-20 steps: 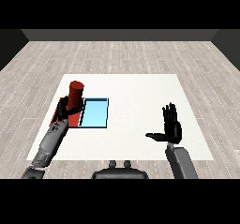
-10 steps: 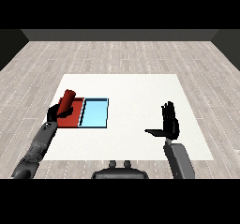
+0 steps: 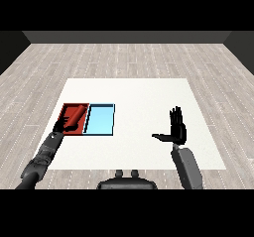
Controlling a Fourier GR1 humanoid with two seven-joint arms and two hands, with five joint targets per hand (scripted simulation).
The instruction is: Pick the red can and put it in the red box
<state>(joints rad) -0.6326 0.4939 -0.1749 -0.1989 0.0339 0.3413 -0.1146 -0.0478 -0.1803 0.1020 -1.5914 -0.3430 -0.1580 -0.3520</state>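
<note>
Lowered since the earlier frame, the red can (image 3: pixel 74 115) is now lying tilted in the red tray (image 3: pixel 66 111); I'm seeing my left hand (image 3: pixel 63 125) curling round its near end, right hand (image 3: pixel 174 130) hovering open, light blue tray (image 3: pixel 100 120) just right

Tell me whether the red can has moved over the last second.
Yes. The red can stood upright in the left hand above the red tray; it has tipped over and come down, and now lies inside that tray, left of the blue tray.
</note>
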